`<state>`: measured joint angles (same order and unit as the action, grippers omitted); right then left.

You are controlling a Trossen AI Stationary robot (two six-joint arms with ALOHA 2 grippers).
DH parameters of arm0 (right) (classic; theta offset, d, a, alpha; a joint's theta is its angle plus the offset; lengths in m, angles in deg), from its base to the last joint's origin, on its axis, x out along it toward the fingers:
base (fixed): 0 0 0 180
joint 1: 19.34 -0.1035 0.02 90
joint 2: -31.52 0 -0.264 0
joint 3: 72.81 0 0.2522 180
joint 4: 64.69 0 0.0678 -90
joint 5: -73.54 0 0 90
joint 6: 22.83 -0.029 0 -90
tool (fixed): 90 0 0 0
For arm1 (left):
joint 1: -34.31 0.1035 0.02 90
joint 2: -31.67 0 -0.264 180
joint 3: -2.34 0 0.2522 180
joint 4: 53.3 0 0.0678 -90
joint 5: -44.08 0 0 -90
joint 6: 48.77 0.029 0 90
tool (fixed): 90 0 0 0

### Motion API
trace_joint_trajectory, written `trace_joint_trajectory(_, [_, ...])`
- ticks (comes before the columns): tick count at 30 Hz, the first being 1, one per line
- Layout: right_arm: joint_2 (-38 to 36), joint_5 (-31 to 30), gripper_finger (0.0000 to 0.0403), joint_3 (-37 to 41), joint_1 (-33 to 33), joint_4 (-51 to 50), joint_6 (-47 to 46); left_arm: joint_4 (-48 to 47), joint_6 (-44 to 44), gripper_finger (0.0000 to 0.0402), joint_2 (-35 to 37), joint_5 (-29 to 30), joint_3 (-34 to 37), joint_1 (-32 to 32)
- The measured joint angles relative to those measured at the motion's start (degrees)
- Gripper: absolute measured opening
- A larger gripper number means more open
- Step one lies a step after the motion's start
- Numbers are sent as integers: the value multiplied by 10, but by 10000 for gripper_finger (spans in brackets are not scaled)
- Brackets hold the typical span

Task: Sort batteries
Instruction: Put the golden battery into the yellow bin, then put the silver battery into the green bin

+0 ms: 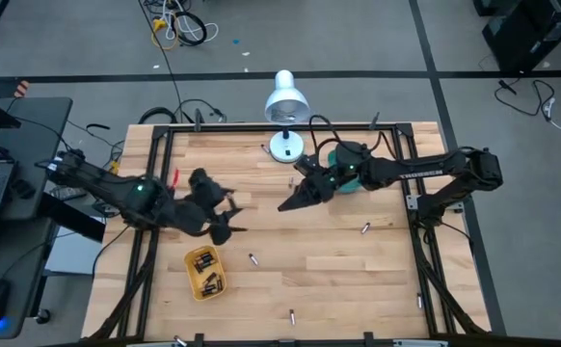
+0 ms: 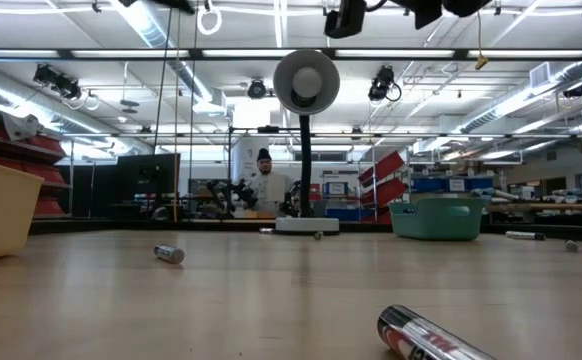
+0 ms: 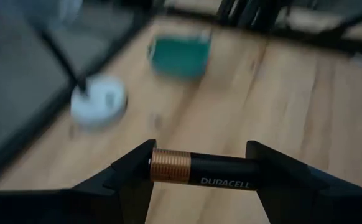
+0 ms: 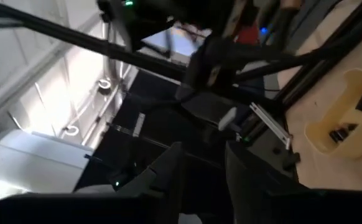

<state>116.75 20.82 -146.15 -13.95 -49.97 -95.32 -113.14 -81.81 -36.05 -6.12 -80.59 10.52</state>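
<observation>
While your left gripper (image 3: 199,171) clamps a Duracell battery (image 3: 203,171) crosswise, your right arm waits raised.

The left arm reaches in high from the table's left side, its gripper above the yellow tray (image 1: 204,271) of batteries. Farther off, the right gripper (image 1: 290,201) points level mid-table by the teal tray (image 1: 343,175), fingers narrowly parted, holding nothing; loose batteries (image 1: 365,228) lie scattered.

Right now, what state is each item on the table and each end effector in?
Left end effector: shut on a Duracell battery, held crosswise above the table.
Right end effector: raised near the teal tray, fingers slightly apart, nothing between them.
Yellow tray: holds several batteries.
Teal tray: upright, contents hidden.
Loose batteries: lying scattered on the wood.
Lamp: standing at the far edge.
</observation>
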Motion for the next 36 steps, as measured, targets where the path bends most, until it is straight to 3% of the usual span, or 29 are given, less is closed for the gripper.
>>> trace_joint_trajectory(5, [-6,-13,105,0,-14,-60,27,-169,-163,249,0,-49,1,-53])
trace_joint_trajectory(10, [-6,-59,105,0,-35,-103,42,-197,-269,249,0,-67,34,-128])
trace_joint_trajectory(18, [-6,-120,105,0,-78,-150,56,-74,-390,257,-1,-116,136,-177])
trace_joint_trajectory(23, [-6,-124,105,0,-107,-154,53,19,-393,270,-1,-180,168,-177])
trace_joint_trajectory(27, [-6,-143,105,0,-130,-154,52,26,-398,270,-1,-227,191,-185])
trace_joint_trajectory(33, [-6,-182,105,0,-161,-159,52,32,-453,270,-1,-251,236,-201])
trace_joint_trajectory(36, [-6,-196,105,0,-175,-159,52,43,-466,270,-1,-296,245,-203])
